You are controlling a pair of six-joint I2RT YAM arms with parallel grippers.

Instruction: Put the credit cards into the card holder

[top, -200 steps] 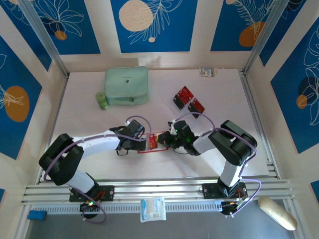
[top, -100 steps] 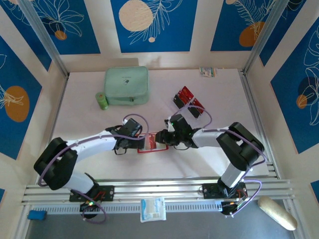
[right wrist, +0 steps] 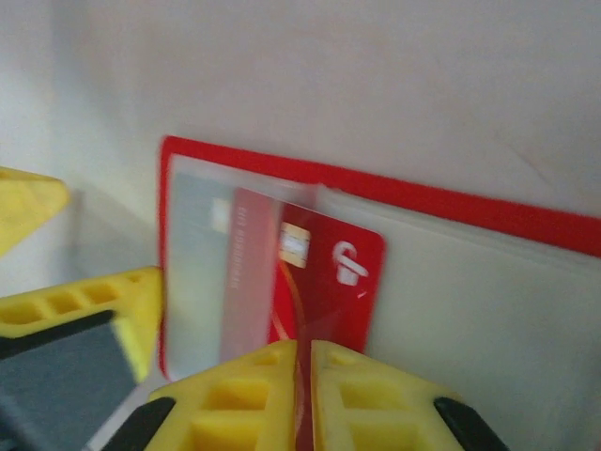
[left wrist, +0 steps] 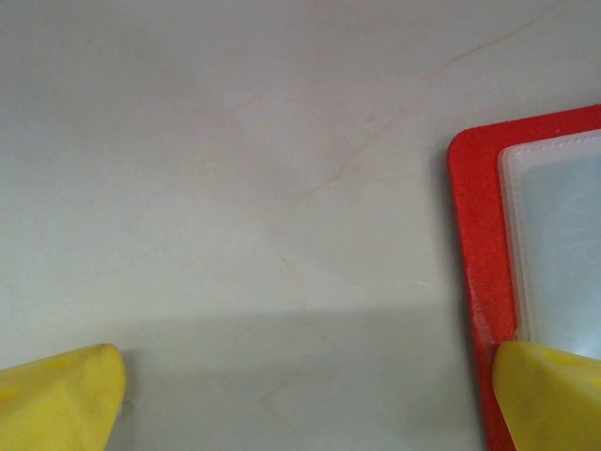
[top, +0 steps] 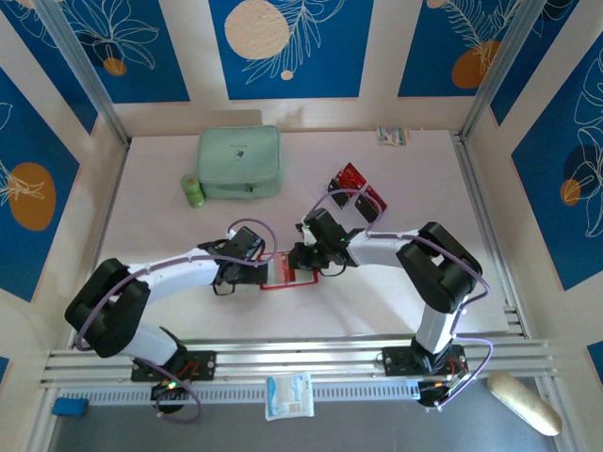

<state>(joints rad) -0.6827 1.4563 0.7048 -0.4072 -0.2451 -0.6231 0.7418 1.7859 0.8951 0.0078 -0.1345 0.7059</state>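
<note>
Tabletop, pale and marbled [top: 151,226], viewed from above. Mint-green rectangular zip case [top: 239,162] near far-left corner. Flat red card holder [top: 283,275] lying open midway between side edges, clear sleeves up. Widely spread left gripper [left wrist: 300,404], one yellow finger over the holder's red edge. Clamped right gripper [right wrist: 302,362] pinching thin red credit card [right wrist: 329,272], partly under a sleeve. Red-and-black spare cards [top: 356,188] toward far-right corner.
</note>
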